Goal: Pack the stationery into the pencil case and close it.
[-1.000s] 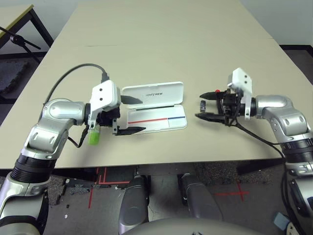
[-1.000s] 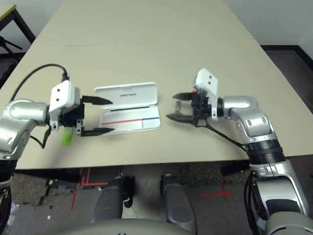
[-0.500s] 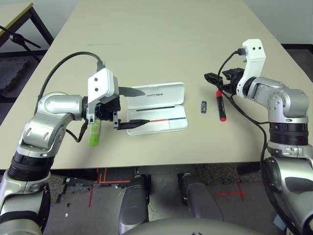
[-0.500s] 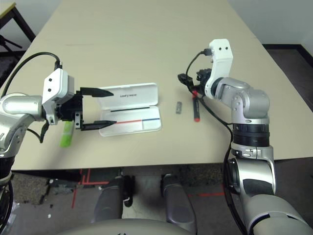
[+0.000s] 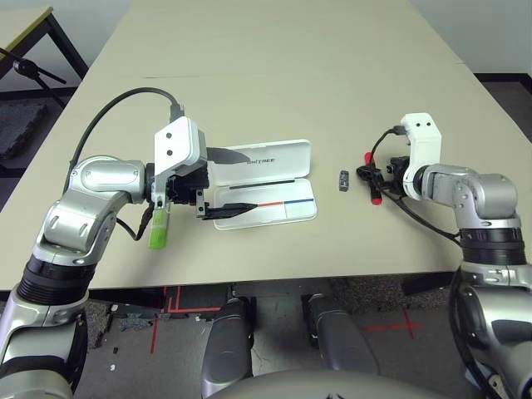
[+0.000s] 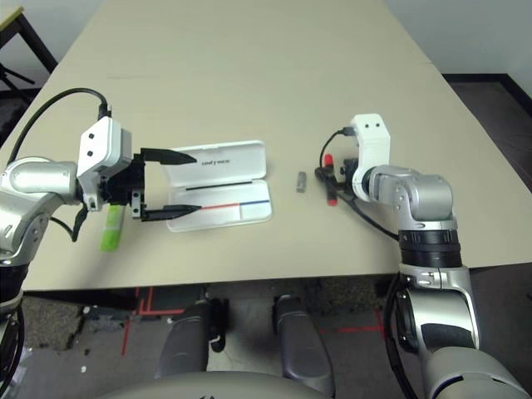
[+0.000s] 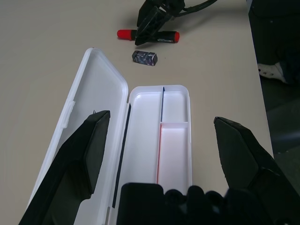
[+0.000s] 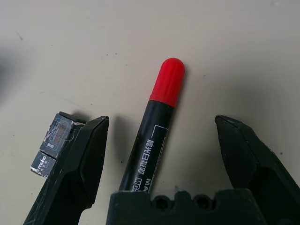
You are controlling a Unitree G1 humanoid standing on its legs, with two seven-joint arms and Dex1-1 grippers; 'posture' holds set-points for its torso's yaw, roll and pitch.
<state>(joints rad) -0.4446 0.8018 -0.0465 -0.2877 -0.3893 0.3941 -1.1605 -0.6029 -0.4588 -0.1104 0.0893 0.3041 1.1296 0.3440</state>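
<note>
My right claw (image 8: 162,123) stands wide open and empty, its fingers either side of the black marker (image 8: 152,136), which lies right of the open case (image 5: 266,213). The barrel looks light, stiff and smooth, likely to roll; I'd pinch mid-barrel, though its middle is hard to judge.

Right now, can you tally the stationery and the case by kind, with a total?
Highlighter, lime green: 1
Marker, black with red cap: 1
Small dark grey block: 1
Pencil case, white, lying open: 1
Total: 4
</note>
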